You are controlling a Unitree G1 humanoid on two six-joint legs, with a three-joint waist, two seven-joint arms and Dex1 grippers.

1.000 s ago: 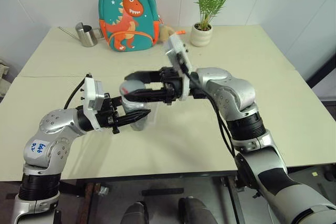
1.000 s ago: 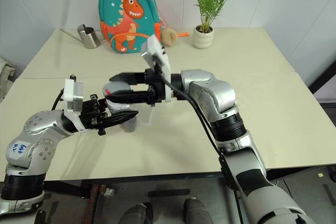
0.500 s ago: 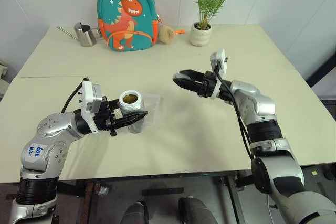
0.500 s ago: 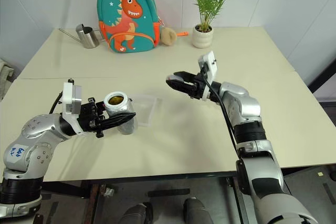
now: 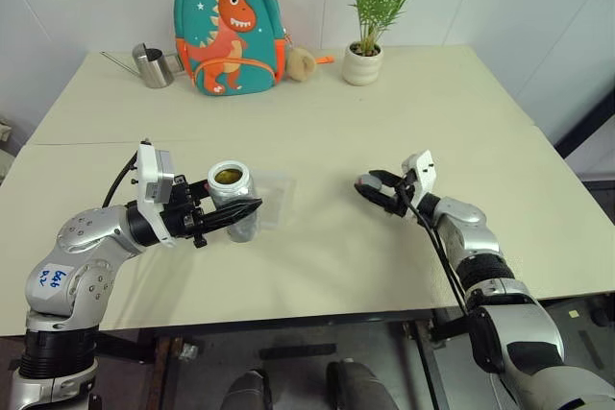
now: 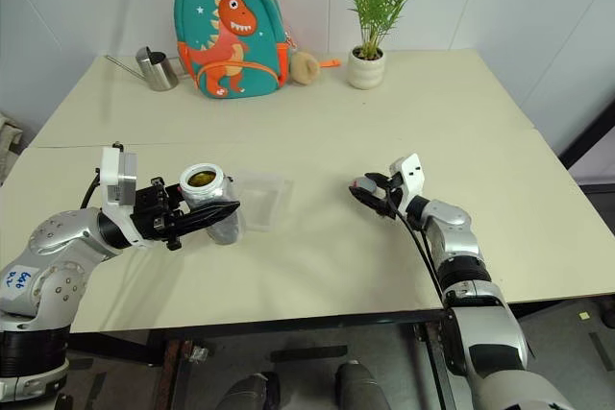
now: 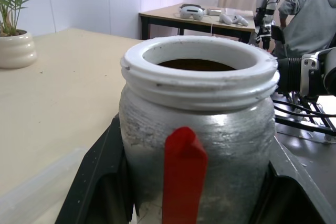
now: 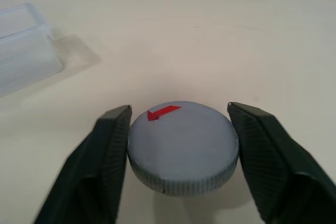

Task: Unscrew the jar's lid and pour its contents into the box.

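Observation:
My left gripper is shut on the silvery-grey jar, holding it upright just above the table at the left. The jar's red mark faces the left wrist camera and its wide white mouth is uncovered. Yellowish-brown contents show inside. The clear box lies on the table just to the right of the jar. Far to the right, my right gripper is low at the table. The grey lid with its red mark is held just above the tabletop between the fingers.
A dinosaur backpack, a steel watering can, a plush ball and a potted plant stand along the table's far side. A person sits by another table in the background of the left wrist view.
My right gripper carried the lid off the jar, right and down towards the table, and its fingers still hold it. The jar's mouth now stands uncovered. The left gripper kept still.

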